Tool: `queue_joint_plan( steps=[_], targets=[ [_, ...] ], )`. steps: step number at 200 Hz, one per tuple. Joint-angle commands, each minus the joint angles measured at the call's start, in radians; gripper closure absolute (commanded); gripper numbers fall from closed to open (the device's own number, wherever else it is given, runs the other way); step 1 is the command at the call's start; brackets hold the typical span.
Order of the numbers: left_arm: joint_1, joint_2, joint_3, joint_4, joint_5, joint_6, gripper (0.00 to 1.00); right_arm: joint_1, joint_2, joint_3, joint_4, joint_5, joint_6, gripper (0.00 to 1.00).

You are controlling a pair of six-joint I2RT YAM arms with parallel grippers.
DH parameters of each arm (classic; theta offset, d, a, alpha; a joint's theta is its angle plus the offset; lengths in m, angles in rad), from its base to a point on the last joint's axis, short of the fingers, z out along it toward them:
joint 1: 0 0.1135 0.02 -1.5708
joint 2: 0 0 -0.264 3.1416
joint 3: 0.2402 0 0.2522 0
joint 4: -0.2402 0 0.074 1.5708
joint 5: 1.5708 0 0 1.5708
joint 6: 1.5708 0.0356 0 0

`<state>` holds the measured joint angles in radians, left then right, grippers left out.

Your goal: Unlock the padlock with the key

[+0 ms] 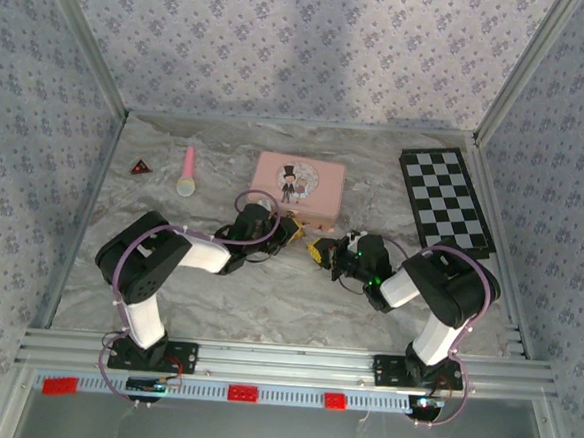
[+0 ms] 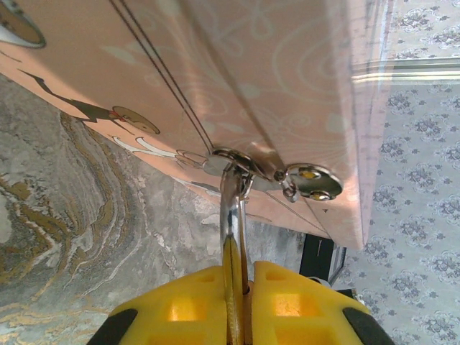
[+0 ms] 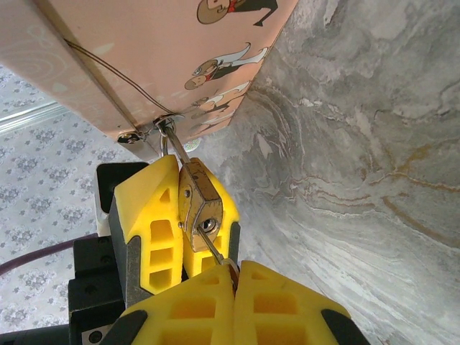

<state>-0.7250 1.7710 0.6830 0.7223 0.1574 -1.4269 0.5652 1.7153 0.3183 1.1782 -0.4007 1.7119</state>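
Right pincer grips the key, seated just ahead in the padlock that my left pincer clamps. I judge an off-axis twist could bend the key.

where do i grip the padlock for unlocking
Grip the padlock by its body's flat faces, from the side, like the left end effector: its shackle is hooked to the pink tin, and the keyhole end needs room for the key.

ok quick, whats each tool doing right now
left tool: closed on the padlock
right tool: closed on the key
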Motion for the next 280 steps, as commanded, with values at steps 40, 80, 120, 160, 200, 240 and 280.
queue_joint_plan(
  steps=[40, 80, 120, 160, 200, 240, 280],
  targets=[
    [0.001, -0.006, 0.018, 0.104, 0.034, -0.003, 1.00, 0.007, 0.015, 0.026, -0.007, 0.000, -0.004, 1.00],
    [0.006, -0.004, 0.016, 0.101, 0.034, -0.003, 1.00, 0.012, 0.012, 0.009, -0.005, 0.008, -0.001, 1.00],
    [0.006, -0.002, 0.023, 0.101, 0.037, -0.001, 1.00, 0.016, 0.019, 0.031, -0.002, 0.007, -0.001, 1.00],
    [0.006, -0.009, 0.017, 0.100, 0.039, -0.001, 1.00, 0.009, 0.035, 0.034, 0.018, 0.010, 0.006, 1.00],
    [0.006, -0.013, 0.011, 0.100, 0.036, 0.000, 1.00, -0.007, 0.037, 0.028, 0.023, 0.013, 0.005, 1.00],
    [0.007, -0.010, 0.007, 0.106, 0.034, -0.002, 1.00, -0.017, 0.030, 0.025, 0.028, 0.014, 0.007, 1.00],
    [0.009, -0.003, 0.007, 0.114, 0.037, -0.004, 1.00, -0.015, 0.032, 0.034, 0.029, 0.013, 0.008, 1.00]
  ],
)
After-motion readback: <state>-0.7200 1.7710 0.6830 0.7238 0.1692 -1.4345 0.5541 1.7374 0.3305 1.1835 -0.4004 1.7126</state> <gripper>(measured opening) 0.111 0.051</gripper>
